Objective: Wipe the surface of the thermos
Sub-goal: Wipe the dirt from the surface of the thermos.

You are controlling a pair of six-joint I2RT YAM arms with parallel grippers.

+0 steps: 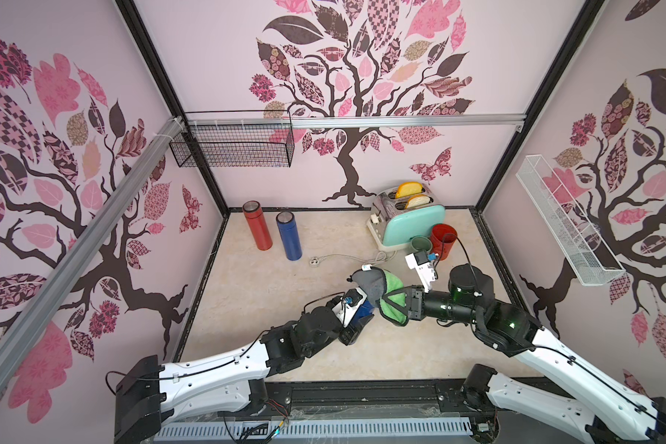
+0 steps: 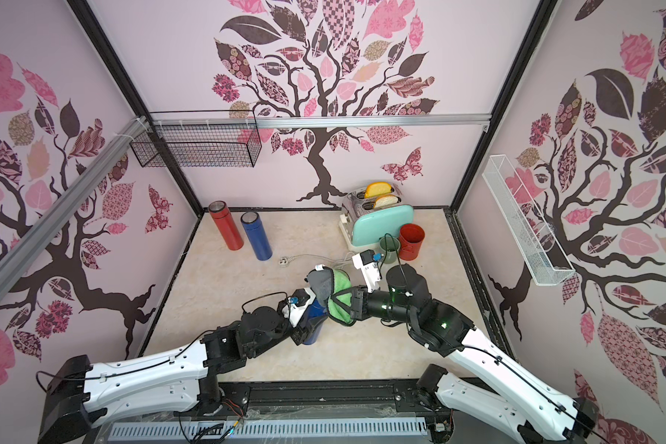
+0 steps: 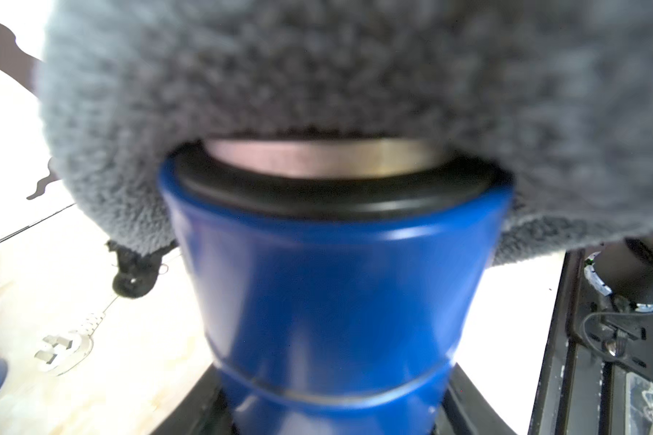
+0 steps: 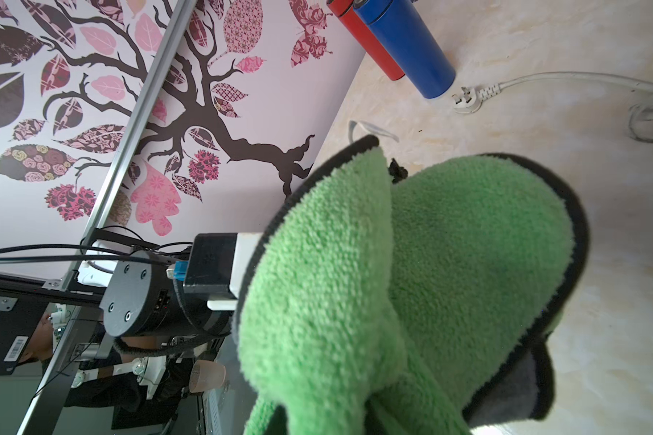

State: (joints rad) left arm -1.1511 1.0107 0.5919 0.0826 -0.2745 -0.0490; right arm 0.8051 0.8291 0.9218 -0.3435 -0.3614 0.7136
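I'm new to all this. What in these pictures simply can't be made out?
- Held blue thermos: its top is under the cloth in the left wrist view; in both top views the left arm and the cloth hide most of it.
- Right claw: its fingertips are buried in the cloth wherever it shows.
- Left claw: mostly cut off by the left wrist picture's edge.

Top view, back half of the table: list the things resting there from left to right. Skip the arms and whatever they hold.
red thermos → standing blue thermos → white plug → teal toaster → green cup → red cup. The green cup overlaps the toaster.
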